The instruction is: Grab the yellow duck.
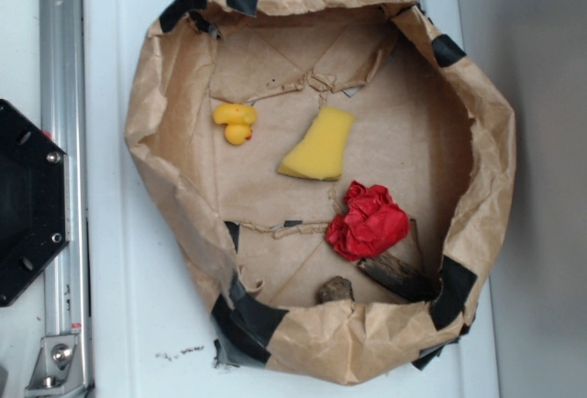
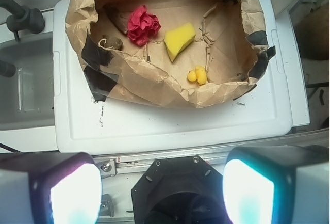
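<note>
Tool open, far from yellow duck.

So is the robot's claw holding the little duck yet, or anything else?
No, nothing. The gripper is open and empty, far back from the paper bag. The yellow duck sits untouched inside.

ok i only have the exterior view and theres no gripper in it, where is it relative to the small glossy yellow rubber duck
observer: the wrist view shows the gripper above the black hexagonal base, outside the crumpled brown paper bag. The small glossy yellow rubber duck lies inside, by the bag's nearest wall.
operator: open or shut
observer: open. Its fingers stand wide apart with nothing between them.
</note>
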`<control>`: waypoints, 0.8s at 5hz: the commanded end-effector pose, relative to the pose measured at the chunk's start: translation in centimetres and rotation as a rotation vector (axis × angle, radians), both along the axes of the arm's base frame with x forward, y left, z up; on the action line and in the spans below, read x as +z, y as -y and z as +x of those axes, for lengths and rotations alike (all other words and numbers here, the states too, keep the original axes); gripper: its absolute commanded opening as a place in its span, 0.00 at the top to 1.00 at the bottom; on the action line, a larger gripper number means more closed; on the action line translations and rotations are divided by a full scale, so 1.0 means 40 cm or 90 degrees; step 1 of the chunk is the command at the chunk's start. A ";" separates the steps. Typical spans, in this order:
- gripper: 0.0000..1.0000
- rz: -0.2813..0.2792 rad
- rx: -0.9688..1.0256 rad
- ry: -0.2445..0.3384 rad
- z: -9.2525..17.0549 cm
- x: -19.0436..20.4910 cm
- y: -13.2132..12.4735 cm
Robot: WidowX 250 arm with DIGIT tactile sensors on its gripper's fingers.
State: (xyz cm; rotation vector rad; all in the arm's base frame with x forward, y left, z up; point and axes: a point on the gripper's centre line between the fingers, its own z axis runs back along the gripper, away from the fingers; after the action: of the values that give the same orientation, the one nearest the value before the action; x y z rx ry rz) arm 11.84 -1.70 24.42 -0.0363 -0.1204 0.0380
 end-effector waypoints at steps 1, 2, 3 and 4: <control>0.00 0.000 0.000 0.000 0.000 0.000 0.000; 0.00 0.017 -0.041 0.037 0.125 -0.028 -0.060; 0.00 -0.007 -0.107 -0.022 0.253 -0.100 -0.064; 0.00 0.072 -0.162 -0.062 0.327 -0.231 -0.084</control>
State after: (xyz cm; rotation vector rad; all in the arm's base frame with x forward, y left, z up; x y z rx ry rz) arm 24.77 2.38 14.42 0.0592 0.0166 -0.1981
